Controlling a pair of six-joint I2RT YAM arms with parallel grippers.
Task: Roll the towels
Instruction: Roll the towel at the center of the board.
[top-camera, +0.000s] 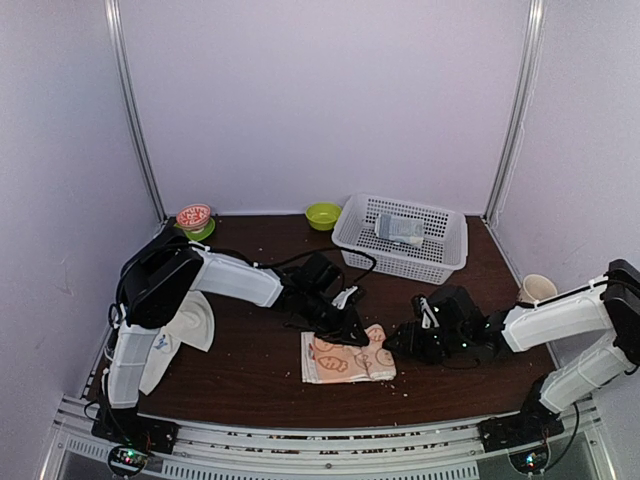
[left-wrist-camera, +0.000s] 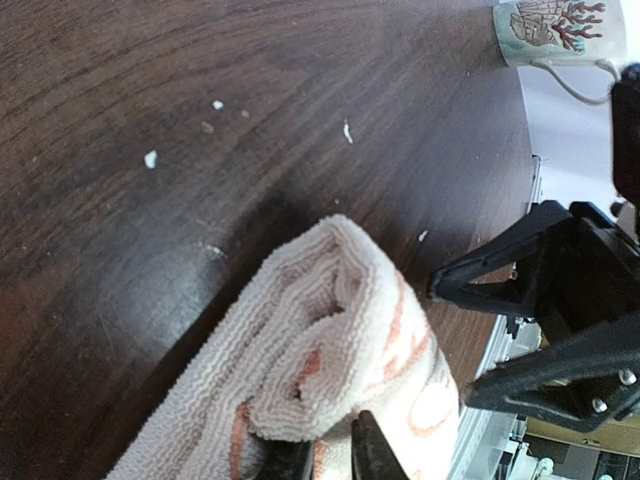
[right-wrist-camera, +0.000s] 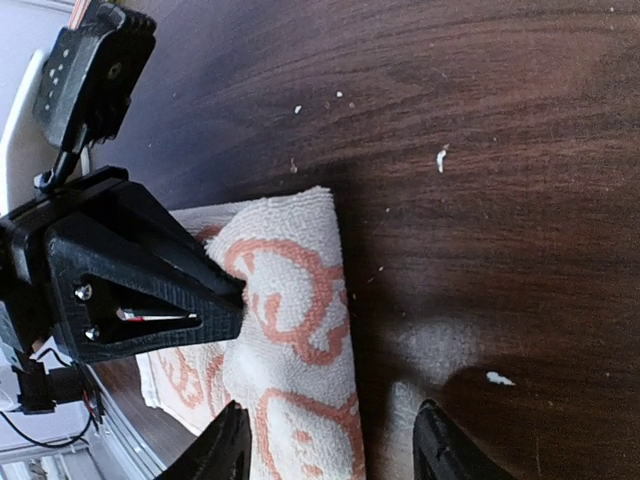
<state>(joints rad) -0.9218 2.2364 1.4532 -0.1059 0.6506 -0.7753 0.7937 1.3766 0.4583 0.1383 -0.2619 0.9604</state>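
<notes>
A dark brown wooden table (top-camera: 250, 380) fills the lower half of the top view. A white plastic lattice basket (top-camera: 400, 262) stands upper right of centre, with a grey-blue rolled towel (top-camera: 400, 229) inside; any label on it is too small to read.

The cream towel with orange-pink cartoon faces (top-camera: 340, 360) lies folded at lower centre. Its right end is doubled up into a thick loop. A white cap (top-camera: 195, 325) lies at the left, under the left arm, and a small blue mark shows on it.

The left gripper (left-wrist-camera: 335, 455) is clenched on the patterned towel's looped fold. The right gripper (right-wrist-camera: 335, 450) is spread wide above that towel's right end, grasping nothing.

A white mug with a red coral print (left-wrist-camera: 555, 30) stands at the table's right edge. A lime-green bowl (top-camera: 323, 215) sits at the back. White crumbs (left-wrist-camera: 150, 158) dot the wood.
</notes>
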